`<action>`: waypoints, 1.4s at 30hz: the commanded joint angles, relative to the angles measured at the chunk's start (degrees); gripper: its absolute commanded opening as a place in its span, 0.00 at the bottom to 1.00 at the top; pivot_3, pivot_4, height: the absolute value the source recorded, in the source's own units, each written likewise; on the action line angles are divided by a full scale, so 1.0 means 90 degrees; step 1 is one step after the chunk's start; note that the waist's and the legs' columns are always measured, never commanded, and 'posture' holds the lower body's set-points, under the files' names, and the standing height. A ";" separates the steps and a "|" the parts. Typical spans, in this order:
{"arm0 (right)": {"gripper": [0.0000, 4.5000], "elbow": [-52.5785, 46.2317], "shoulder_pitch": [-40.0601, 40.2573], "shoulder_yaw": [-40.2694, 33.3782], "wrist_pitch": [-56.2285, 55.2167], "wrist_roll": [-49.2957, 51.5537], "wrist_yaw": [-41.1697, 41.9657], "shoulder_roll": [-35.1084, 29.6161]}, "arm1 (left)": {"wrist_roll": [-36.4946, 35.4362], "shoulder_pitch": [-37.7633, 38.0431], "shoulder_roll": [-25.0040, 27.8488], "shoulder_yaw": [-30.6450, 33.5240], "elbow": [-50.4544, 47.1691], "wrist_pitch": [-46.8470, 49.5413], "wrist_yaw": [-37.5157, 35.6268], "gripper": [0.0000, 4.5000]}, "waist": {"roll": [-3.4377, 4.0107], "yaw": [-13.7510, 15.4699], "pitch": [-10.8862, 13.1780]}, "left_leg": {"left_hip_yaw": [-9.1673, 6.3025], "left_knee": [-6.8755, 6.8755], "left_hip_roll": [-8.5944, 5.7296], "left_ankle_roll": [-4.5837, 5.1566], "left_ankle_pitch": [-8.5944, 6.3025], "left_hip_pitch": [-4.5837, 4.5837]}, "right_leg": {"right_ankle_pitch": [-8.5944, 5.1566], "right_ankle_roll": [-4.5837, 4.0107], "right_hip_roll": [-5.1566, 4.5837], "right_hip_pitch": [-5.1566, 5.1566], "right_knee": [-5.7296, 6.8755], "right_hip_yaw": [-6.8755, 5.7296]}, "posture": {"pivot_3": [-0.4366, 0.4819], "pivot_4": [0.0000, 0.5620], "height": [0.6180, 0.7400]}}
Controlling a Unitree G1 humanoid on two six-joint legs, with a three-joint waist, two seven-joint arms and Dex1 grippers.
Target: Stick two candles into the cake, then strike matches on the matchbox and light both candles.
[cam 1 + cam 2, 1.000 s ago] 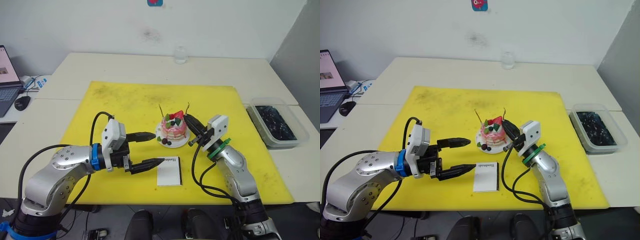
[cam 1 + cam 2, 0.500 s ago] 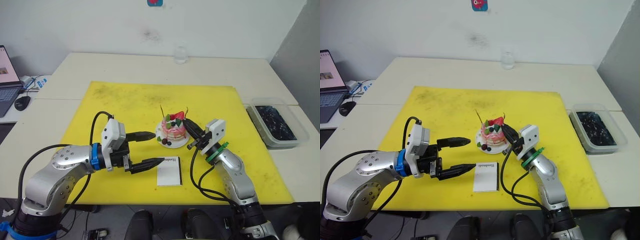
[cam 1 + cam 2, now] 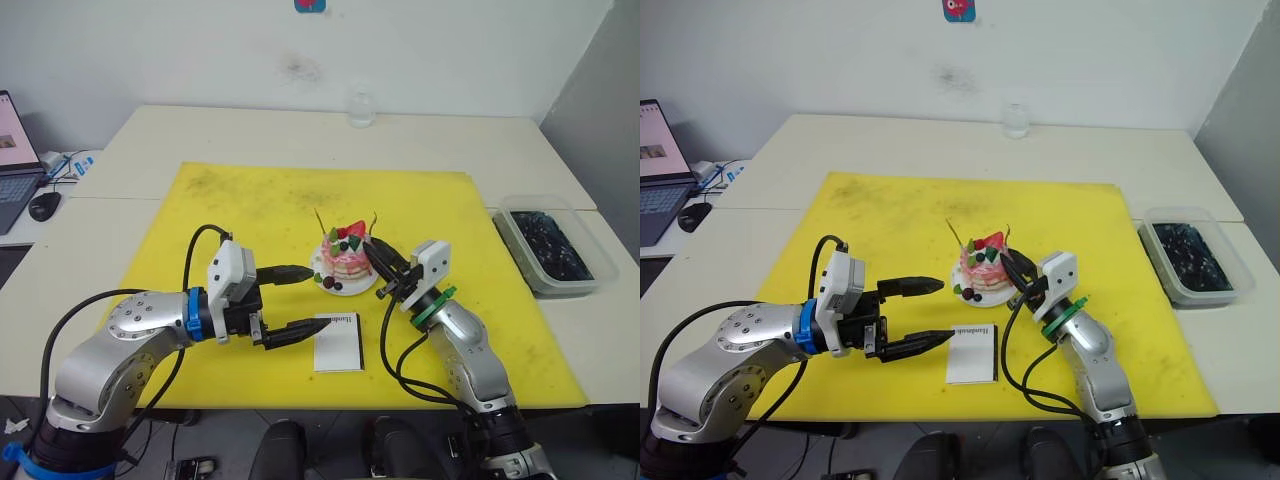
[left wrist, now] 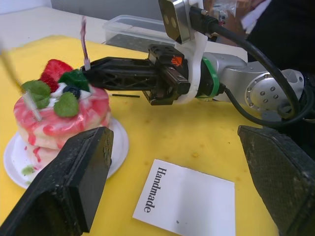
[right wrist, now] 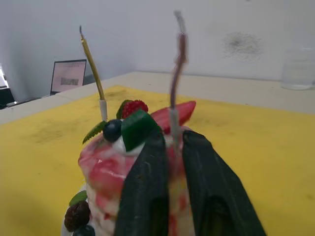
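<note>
Cake [image 3: 346,258] sits a little right of the centre of the left eye view, a small round pink one on a white plate [image 3: 338,286], with glossy striped frosting and a red strawberry on top. I see two thin candles [image 3: 321,223] standing in it, slightly curved like wire. My right gripper [image 3: 376,248] reaches to the cake from the lower right, and its black fingers are closed around the base of the right candle [image 3: 374,219]. My left gripper [image 3: 310,297] is left of the cake, its two fingers spread wide, nothing between them. Just below the cake lies the matchbox [image 3: 338,342], flat, white and rectangular. Everything rests on a yellow mat [image 3: 250,200] with some dark smudges, on a pale table [image 3: 200,130]. At the right edge is a clear plastic tub [image 3: 548,248] with dark content, at the top a small glass [image 3: 360,108] near a white wall, at the far left a laptop [image 3: 15,165] and a mouse [image 3: 44,205].

In the left wrist view, the textured black fingertips [image 4: 74,182] stand far apart at the lower corners. The matchbox in the lower middle carries the word "Handmade". One short black match [image 4: 125,95] lies on the mat to the right of the cake.

In the right wrist view, the two smooth fingers [image 5: 145,191] pinch the pale stem of one candle; the golden candle [image 5: 92,69] stands in the upper left.
</note>
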 commanded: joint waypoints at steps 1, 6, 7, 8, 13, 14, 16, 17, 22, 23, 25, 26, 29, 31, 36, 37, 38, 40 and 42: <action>0.39 -0.0312 -0.0098 -0.0096 0.0011 0.0102 -0.0015 -0.0004 | 0.0185 -0.0078 -0.0044 -0.0088 -0.0017 -0.0274 -0.0067 1.00 | 0.0000 0.0000 0.0000 | 0.0001 0.0000 0.0000 0.0000 0.0000 0.0000 | 0.0000 0.0000 0.0000 0.0000 0.0000 0.0001 | 0.48 0.27 1.00; 0.72 -0.0695 -0.0109 -0.0223 0.0194 0.0108 -0.0028 -0.0253 | 0.0299 -0.0127 -0.0103 -0.0177 0.0026 -0.0340 -0.0013 1.00 | 0.0000 0.0001 0.0000 | 0.0001 0.0000 -0.0001 0.0000 0.0000 -0.0001 | 0.0000 0.0000 -0.0001 0.0000 -0.0001 0.0000 | 0.48 0.27 1.00; 0.72 -0.0803 -0.0088 -0.0259 0.0260 0.0119 -0.0028 -0.0322 | 0.0325 -0.0128 -0.0095 -0.0165 0.0033 -0.0321 0.0015 1.00 | 0.0000 0.0000 0.0000 | 0.0002 0.0000 -0.0001 0.0000 0.0000 -0.0001 | 0.0000 0.0000 -0.0001 0.0000 -0.0001 0.0002 | 0.48 0.27 1.00; 0.72 -0.0952 -0.0051 -0.0309 0.0383 0.0176 -0.0018 -0.0408 | 0.0344 -0.0126 -0.0055 -0.0122 0.0064 -0.0299 0.0016 1.00 | 0.0000 0.0001 0.0000 | 0.0002 0.0000 -0.0001 0.0000 0.0000 -0.0001 | 0.0000 0.0000 -0.0001 0.0000 -0.0001 0.0001 | 0.48 0.27 1.00; 0.72 -0.1837 0.0261 -0.0622 0.1083 0.0483 0.0170 -0.1108 | -0.0356 -0.0153 0.0478 0.0442 0.0315 0.0962 0.0156 1.00 | 0.0000 0.0001 0.0000 | -0.0001 -0.0003 0.0001 0.0000 0.0000 0.0000 | -0.0001 -0.0001 0.0000 0.0000 -0.0001 -0.0003 | 0.48 0.27 1.00; 0.72 -0.2045 0.0351 -0.0700 0.1322 0.0542 0.0261 -0.1361 | -0.0966 -0.0090 0.0708 0.0698 0.0360 0.1679 0.0166 1.00 | 0.0000 -0.0001 0.0001 | -0.0002 -0.0003 0.0003 0.0000 0.0000 -0.0001 | -0.0002 -0.0001 0.0000 -0.0001 -0.0001 -0.0004 | 0.48 0.27 1.00; 0.72 -0.2365 0.0478 -0.0759 0.1736 0.0582 0.0436 -0.1827 | -0.1920 0.0037 0.1121 0.1075 0.0411 0.2752 0.0107 1.00 | 0.0000 -0.0012 0.0001 | 0.0001 -0.0005 0.0007 0.0000 0.0000 -0.0002 | -0.0003 -0.0003 0.0000 -0.0004 -0.0001 -0.0004 | 0.48 0.27 1.00; 0.72 -0.2486 0.0535 -0.0752 0.1859 0.0570 0.0514 -0.2041 | -0.2256 0.0115 0.1321 0.1185 0.0408 0.3119 0.0048 1.00 | 0.0002 -0.0012 0.0002 | 0.0003 -0.0006 0.0007 0.0000 0.0000 0.0001 | -0.0004 -0.0003 -0.0001 -0.0003 -0.0003 -0.0003 | 0.48 0.27 1.00; 0.69 -0.3033 0.0762 -0.0640 0.2762 0.0835 0.1162 -0.3045 | -0.3431 0.0358 0.1772 0.1324 0.0470 0.4693 0.0594 1.00 | 0.0003 -0.0011 0.0003 | 0.0001 -0.0008 0.0005 0.0000 -0.0001 0.0003 | -0.0008 -0.0008 -0.0004 -0.0003 -0.0004 -0.0005 | 0.48 0.27 1.00; 0.64 -0.3135 0.0832 -0.0550 0.2853 0.0834 0.1400 -0.3308 | -0.3698 0.0307 0.1628 0.1291 0.0636 0.4967 0.0930 1.00 | 0.0004 -0.0010 0.0004 | 0.0001 -0.0007 0.0005 0.0000 -0.0001 0.0003 | -0.0008 -0.0008 -0.0005 -0.0002 -0.0003 -0.0006 | 0.48 0.27 1.00; 0.51 -0.3267 0.0900 -0.0359 0.3041 0.0769 0.1654 -0.3684 | -0.4069 0.0129 0.1318 0.1150 0.0964 0.5391 0.1581 1.00 | 0.0004 -0.0001 0.0003 | -0.0003 -0.0006 -0.0002 0.0000 -0.0001 0.0004 | -0.0009 -0.0009 -0.0015 0.0000 -0.0003 -0.0009 | 0.48 0.27 1.00; 0.45 -0.3295 0.0897 -0.0312 0.3077 0.0761 0.1694 -0.3760 | -0.4215 0.0050 0.1220 0.1125 0.1063 0.5511 0.1799 1.00 | 0.0002 0.0008 0.0004 | -0.0003 -0.0006 -0.0003 0.0000 -0.0001 0.0005 | -0.0009 -0.0010 -0.0015 0.0001 -0.0003 -0.0009 | 0.48 0.27 1.00; 0.19 -0.3362 0.0835 -0.0043 0.3383 0.0770 0.1785 -0.3860 | -0.4689 -0.0362 0.0525 0.0919 0.1681 0.5846 0.2942 1.00 | -0.0004 0.0013 0.0005 | -0.0010 -0.0003 -0.0005 0.0000 0.0000 0.0003 | -0.0008 -0.0008 -0.0015 0.0002 -0.0003 -0.0012 | 0.48 0.27 1.00; 0.03 -0.3380 0.0812 0.0138 0.3484 0.0712 0.1863 -0.3911 | -0.5062 -0.0557 0.0200 0.0814 0.1936 0.5927 0.3524 1.00 | -0.0007 0.0016 0.0006 | -0.0010 0.0001 -0.0009 0.0000 0.0000 0.0002 | -0.0002 0.0003 -0.0016 0.0003 -0.0003 -0.0010 | 0.48 0.27 1.00; 0.02 -0.3305 0.0560 0.0462 0.3752 0.0643 0.2025 -0.4012 | -0.5876 -0.0837 -0.0102 0.0449 0.2208 0.5865 0.4617 1.00 | -0.0009 0.0017 0.0005 | -0.0005 0.0000 -0.0011 0.0000 0.0000 -0.0003 | -0.0001 0.0005 -0.0017 0.0001 -0.0006 -0.0003 | 0.48 0.27 1.00; 0.02 -0.3288 0.0501 0.0539 0.3789 0.0614 0.2068 -0.4040 | -0.6005 -0.0850 -0.0129 0.0357 0.2231 0.5813 0.4829 1.00 | -0.0010 0.0016 0.0005 | -0.0006 0.0000 -0.0012 0.0000 0.0000 -0.0002 | -0.0001 0.0005 -0.0017 0.0001 -0.0005 -0.0004 | 0.48 0.27 1.00; 0.02 -0.3269 0.0445 0.0619 0.3812 0.0573 0.2104 -0.4066 | -0.6095 -0.0862 -0.0165 0.0274 0.2245 0.5753 0.5024 1.00 | -0.0010 0.0017 0.0005 | -0.0008 0.0000 -0.0011 0.0000 0.0000 -0.0002 | -0.0001 0.0005 -0.0016 0.0001 -0.0005 -0.0006 | 0.48 0.27 1.00; 0.02 -0.3244 0.0355 0.0755 0.3882 0.0531 0.2164 -0.4093 | -0.6432 -0.0882 -0.0235 0.0114 0.2305 0.5537 0.5450 1.00 | -0.0010 0.0018 0.0005 | -0.0008 0.0000 -0.0012 0.0000 0.0000 -0.0002 | -0.0001 0.0005 -0.0017 0.0002 -0.0005 -0.0005 | 0.48 0.27 1.00; 0.02 -0.3207 0.0239 0.0922 0.3962 0.0460 0.2198 -0.4072 | -0.6847 -0.0896 -0.0243 -0.0061 0.2301 0.5307 0.5794 1.00 | -0.0010 0.0027 0.0005 | -0.0008 0.0000 -0.0014 0.0000 0.0000 -0.0001 | -0.0001 0.0005 -0.0019 0.0003 -0.0005 -0.0004 | 0.48 0.27 1.00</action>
